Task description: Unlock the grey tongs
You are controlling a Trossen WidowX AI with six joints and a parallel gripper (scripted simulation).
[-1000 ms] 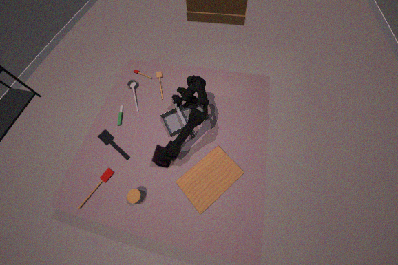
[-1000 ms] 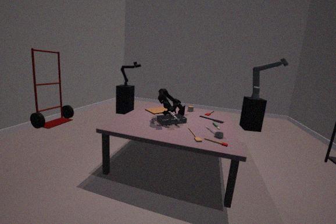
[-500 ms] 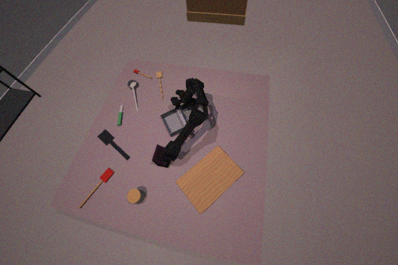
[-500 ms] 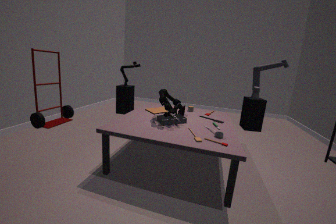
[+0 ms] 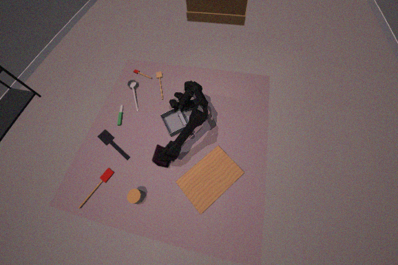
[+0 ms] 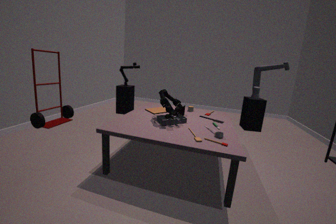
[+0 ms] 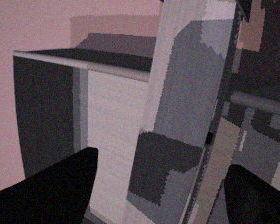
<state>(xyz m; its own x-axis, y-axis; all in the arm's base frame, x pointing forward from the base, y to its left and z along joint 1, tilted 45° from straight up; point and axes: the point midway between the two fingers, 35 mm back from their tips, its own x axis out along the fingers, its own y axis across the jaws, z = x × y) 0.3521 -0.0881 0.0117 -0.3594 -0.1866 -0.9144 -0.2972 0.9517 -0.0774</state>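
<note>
While the arm [image 5: 193, 118] rises from its dark base [image 5: 162, 156] on the table [image 6: 139, 128] and folds over at the elbow, its forearm slants back down so that the gripper [image 7: 157, 189] hangs low over the roasting tin [image 5: 173, 122]. From above, the arm's links cover the tin's right side and far corner, and the wrist points steeply downward. From the side, the bent arm forms a tight arch above the tin, with the gripper end just over its rim.

Close up, the grey tongs [image 7: 184, 90] run lengthwise between the two dark fingertips, one to either side of the tongs' arms, with a gap visible on both sides. The fingers stand part-way apart, straddling the tongs without clamping them. The tongs lie across the tin, arms together, over its pale floor and dark wall.

The wooden board [image 5: 210, 179] lies flat on the table, near the base and apart from the tin.
</note>
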